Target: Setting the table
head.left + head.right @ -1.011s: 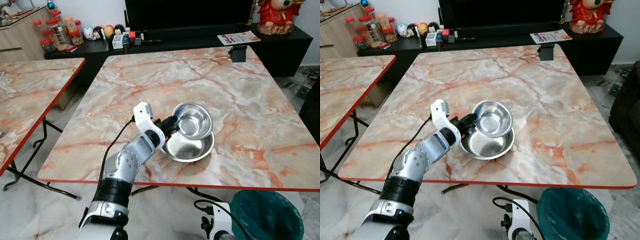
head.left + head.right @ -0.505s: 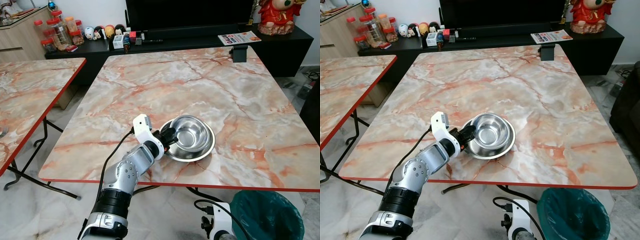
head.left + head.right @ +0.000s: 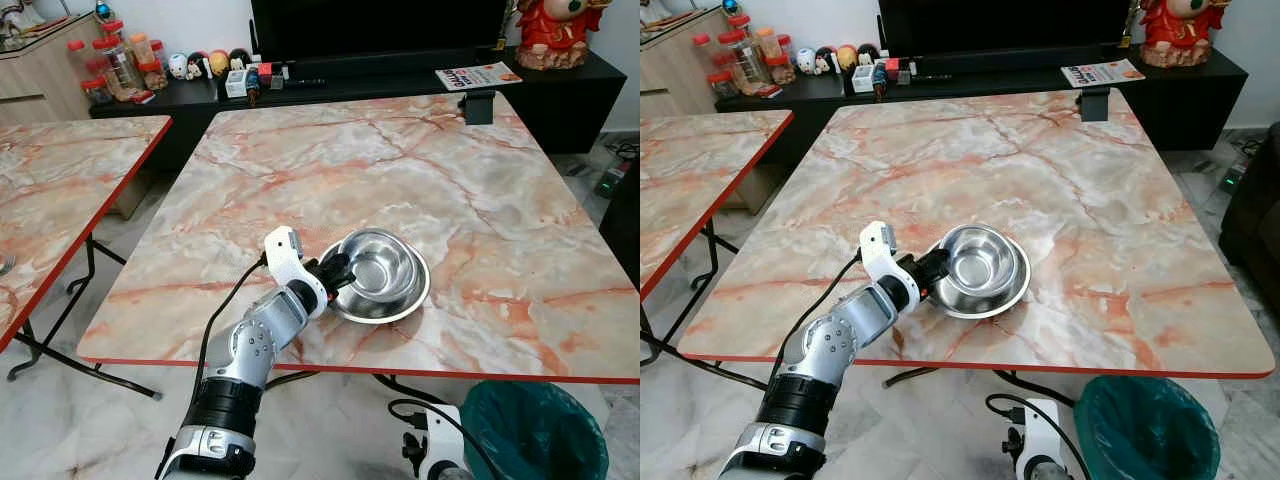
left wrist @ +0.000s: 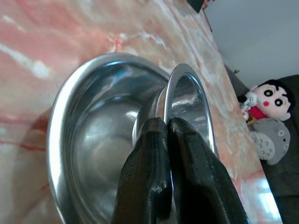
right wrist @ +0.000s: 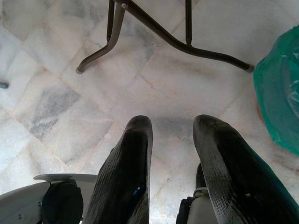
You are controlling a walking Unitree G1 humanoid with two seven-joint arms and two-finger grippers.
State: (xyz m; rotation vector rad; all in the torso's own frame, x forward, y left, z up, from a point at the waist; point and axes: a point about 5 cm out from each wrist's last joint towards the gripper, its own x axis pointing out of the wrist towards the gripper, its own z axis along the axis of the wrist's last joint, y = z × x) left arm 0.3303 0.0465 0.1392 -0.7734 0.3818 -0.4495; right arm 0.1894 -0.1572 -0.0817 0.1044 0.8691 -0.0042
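A: What has moved since a second ago?

B: The small steel bowl (image 3: 381, 268) was held tilted above the large steel bowl (image 3: 343, 301); now it is held lower over it, still tilted, and the left tool (image 3: 338, 271) has come down with it.

A: Is the left tool holding anything?

B: Yes. In the left wrist view its black fingers (image 4: 147, 172) are pinched together on the small bowl's rim, one inside the rim and one outside.

A: Where is the large bowl?

B: On the marble desk (image 3: 300, 170), near its red front edge, with the left tool at its left side.

A: And the right tool (image 5: 170, 172)?

B: It hangs below the desk over the tiled floor (image 5: 56, 98), fingers spread apart, a green bin (image 5: 280, 93) beside it.
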